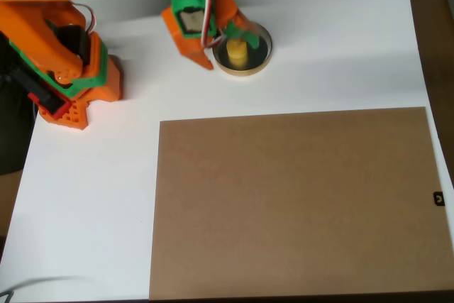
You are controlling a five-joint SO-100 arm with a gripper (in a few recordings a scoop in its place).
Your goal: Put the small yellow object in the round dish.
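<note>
The small yellow object (pixel 237 52) stands upright inside the round dish (pixel 264 56), on its dark floor near the middle. The dish sits on the white table at the top centre of the overhead view. My orange and green gripper (pixel 227 48) reaches in from the upper left and hangs over the dish's left rim. Its jaws stand apart, one orange finger (pixel 198 56) left of the dish and the other over the dish's upper edge. The yellow piece sits close by the fingertips, and neither finger visibly presses it.
A large brown board (pixel 298 204) covers the lower right of the white table (pixel 85 204). The arm's orange base (pixel 67 69) stands at the upper left. The table's right edge runs near the picture's right side.
</note>
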